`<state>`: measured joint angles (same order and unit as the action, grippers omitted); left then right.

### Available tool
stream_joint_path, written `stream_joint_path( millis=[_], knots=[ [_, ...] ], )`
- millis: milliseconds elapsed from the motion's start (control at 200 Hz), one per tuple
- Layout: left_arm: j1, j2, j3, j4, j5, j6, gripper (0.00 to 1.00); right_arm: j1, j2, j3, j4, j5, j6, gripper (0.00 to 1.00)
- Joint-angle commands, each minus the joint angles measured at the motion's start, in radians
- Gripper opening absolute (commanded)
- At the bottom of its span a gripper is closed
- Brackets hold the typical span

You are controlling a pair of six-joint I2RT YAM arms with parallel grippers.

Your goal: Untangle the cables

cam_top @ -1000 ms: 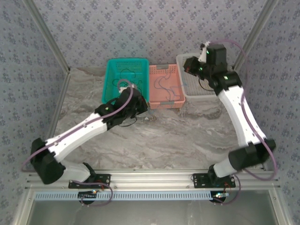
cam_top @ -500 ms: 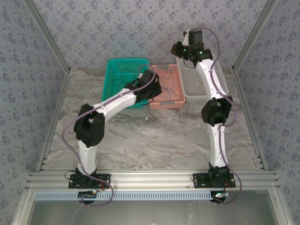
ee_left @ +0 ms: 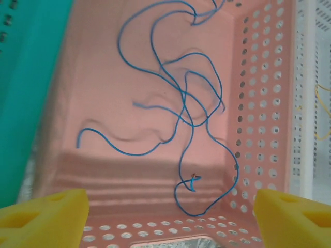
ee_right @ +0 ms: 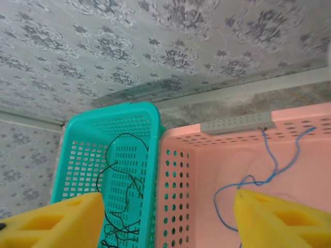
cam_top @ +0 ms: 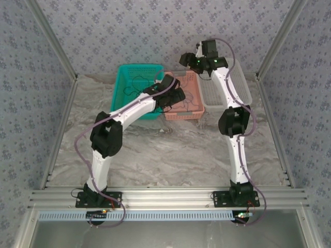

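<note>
Three baskets stand side by side on a marbled desk (cam_top: 170, 155). The teal basket (ee_right: 108, 116), on the left, holds thin black cables (ee_right: 125, 135). The pink basket (ee_left: 258, 103), in the middle, holds tangled blue cables (ee_left: 185, 103). The left tool (ee_left: 170, 219) hangs over its near wall, pads wide apart and empty, with the cables lying loose beyond them. The right tool (ee_right: 165, 222), also spread wide and empty, hangs above the far edge of the pink basket. The white basket (ee_left: 305, 77), on the right, holds a yellow cable (ee_left: 321, 111).
</note>
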<state>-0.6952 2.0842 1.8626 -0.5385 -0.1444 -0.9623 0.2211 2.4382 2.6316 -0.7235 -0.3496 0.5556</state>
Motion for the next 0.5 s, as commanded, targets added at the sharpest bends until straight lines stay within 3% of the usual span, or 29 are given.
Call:
stream_joint_path(
  millis=[0, 40, 55, 75, 145, 155, 170, 290, 375, 495],
  knots=[
    [0.017, -0.167, 0.036, -0.157, -0.095, -0.013, 0.84, -0.017, -0.219, -0.040, -0.085, 0.162, -0.022, 0.73],
    [0.025, -0.206, 0.027, -0.197, -0.115, -0.009, 0.84, -0.019, -0.289, -0.104, -0.076, 0.209, -0.015, 0.78],
    [0.028, -0.221, 0.020, -0.207, -0.122, -0.005, 0.84, -0.017, -0.317, -0.140, -0.068, 0.225, -0.013, 0.93],
    [0.034, -0.244, 0.011, -0.223, -0.131, -0.002, 0.85, -0.016, -0.352, -0.186, -0.053, 0.246, -0.011, 0.99],
    [0.065, -0.338, -0.046, -0.245, -0.156, 0.004, 0.89, -0.009, -0.495, -0.347, -0.018, 0.355, -0.005, 0.99],
    [0.071, -0.352, -0.061, -0.242, -0.156, 0.004, 0.96, -0.007, -0.512, -0.371, -0.013, 0.375, -0.002, 0.99],
    [0.079, -0.377, -0.082, -0.235, -0.157, 0.004, 0.99, -0.004, -0.546, -0.407, -0.006, 0.402, 0.002, 0.99],
    [0.133, -0.585, -0.292, -0.146, -0.156, 0.025, 0.99, 0.041, -0.769, -0.666, 0.012, 0.630, -0.034, 0.99],
    [0.153, -0.701, -0.398, -0.208, -0.214, 0.001, 0.99, 0.075, -0.921, -0.842, 0.042, 0.659, -0.091, 0.99],
    [0.179, -0.848, -0.592, -0.272, -0.228, 0.004, 0.99, 0.120, -1.070, -1.017, -0.076, 0.800, -0.091, 0.99]
  ],
)
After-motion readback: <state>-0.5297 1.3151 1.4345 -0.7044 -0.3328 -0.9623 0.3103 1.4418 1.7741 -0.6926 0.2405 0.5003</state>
